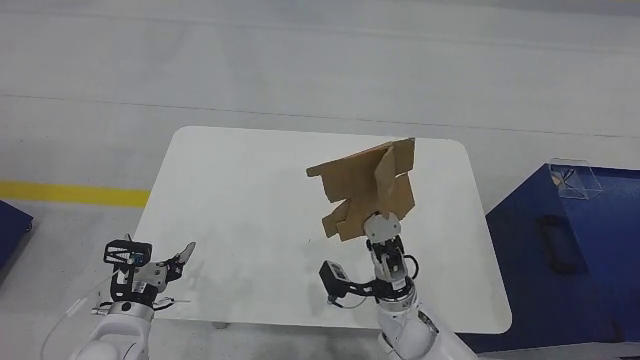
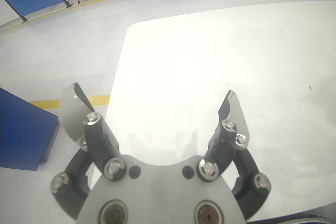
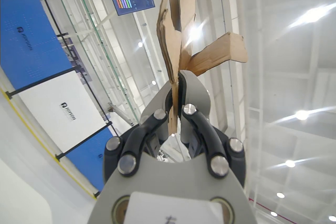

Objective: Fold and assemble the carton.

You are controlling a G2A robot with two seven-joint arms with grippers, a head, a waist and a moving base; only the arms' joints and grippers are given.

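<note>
A flattened brown cardboard carton [image 1: 365,186] is held up in the air over the right half of the white table [image 1: 250,210], its flaps splayed. My right gripper [image 1: 381,226] is shut on the carton's lower edge and points upward. In the right wrist view the carton [image 3: 175,33] rises edge-on from between the fingers [image 3: 195,88], one flap bent out sideways. My left gripper [image 1: 160,260] sits at the table's front left corner, open, with nothing between its fingers [image 2: 231,107]. Below it lies bare table [image 2: 210,57].
A blue cabinet [image 1: 570,250] with a clear plastic holder [image 1: 573,176] on top stands right of the table. Another blue box [image 2: 23,130] is at the table's left. A yellow floor line [image 1: 70,194] runs past the left side.
</note>
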